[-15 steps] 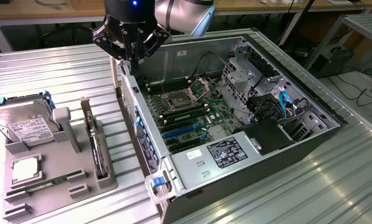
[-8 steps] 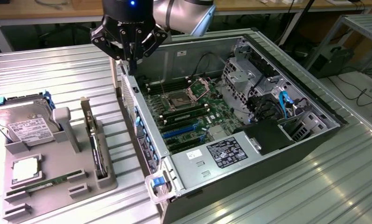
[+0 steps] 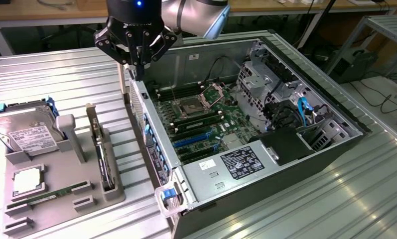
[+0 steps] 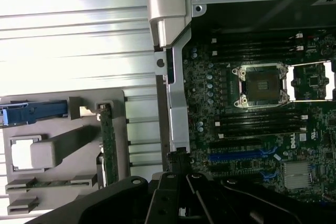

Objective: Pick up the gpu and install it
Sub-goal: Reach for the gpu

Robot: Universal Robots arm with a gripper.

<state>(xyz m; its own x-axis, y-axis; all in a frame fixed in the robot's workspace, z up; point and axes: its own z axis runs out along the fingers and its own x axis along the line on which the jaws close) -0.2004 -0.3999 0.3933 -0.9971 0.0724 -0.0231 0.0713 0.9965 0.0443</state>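
Observation:
The gpu [image 3: 104, 158] stands on edge in a slot of the grey holder [image 3: 85, 144] at the exterior view's left, its pale metal bracket toward the back. In the wrist view the gpu [image 4: 108, 140] appears as a thin green strip seen edge-on. My gripper [image 3: 138, 69] hangs shut and holding nothing above the back end of the open computer case's left wall, behind and above the gpu. The black fingers [image 4: 178, 182] point down over the case edge. The motherboard [image 3: 198, 119] lies exposed inside, with blue card slots [image 3: 192, 139].
On the grey holder also sit a silver hard drive [image 3: 25, 132], a square processor [image 3: 27, 181] and a narrow RAM stick [image 3: 52, 194]. A power supply [image 3: 241, 162] lies along the case's front, and a drive cage with cables [image 3: 285, 104] fills the case's right side. The ribbed metal table [image 3: 52, 79] lies all around.

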